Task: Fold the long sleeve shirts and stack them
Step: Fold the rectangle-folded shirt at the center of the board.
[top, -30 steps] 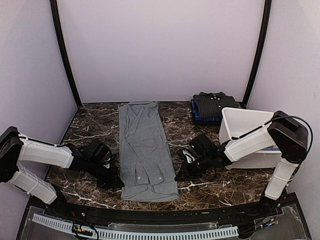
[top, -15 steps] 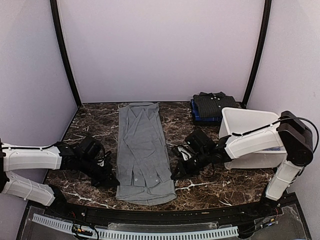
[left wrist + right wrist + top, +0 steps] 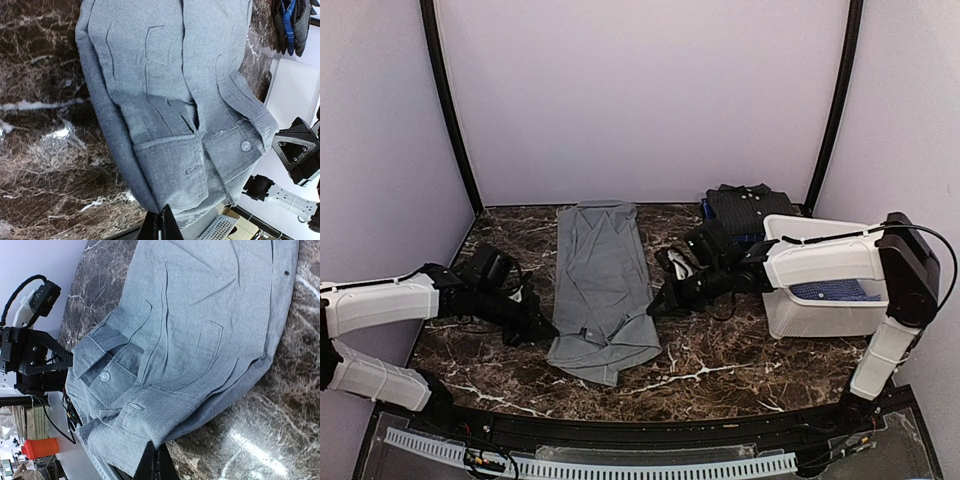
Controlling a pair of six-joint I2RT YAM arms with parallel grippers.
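A dark marble desk (image 3: 720,370) is carrying everything. The plain grey shirt (image 3: 600,270) is lying lengthwise down its middle, its collar end pointing toward the far wall and lying flat. Its near end is sitting rumpled and spread wider than the rest.

A white tub (image 3: 820,315) is standing at the right side of the desk, well apart from the grey shirt.

The left arm (image 3: 380,305) is reaching in low from the left. The left jaws are clenching the shirt's left edge near the rumpled end, their tips closed on the fabric in the wrist view. The right arm (image 3: 820,262) is stretching across in front of the tub. The right jaws are pinching the opposite edge in the same way.

A folded dark collared shirt (image 3: 748,208) is resting on something blue at the far edge, just behind the tub. A blue cloth (image 3: 835,291) is lying inside the tub. A small white button (image 3: 245,145) is showing on the grey shirt's cuff.
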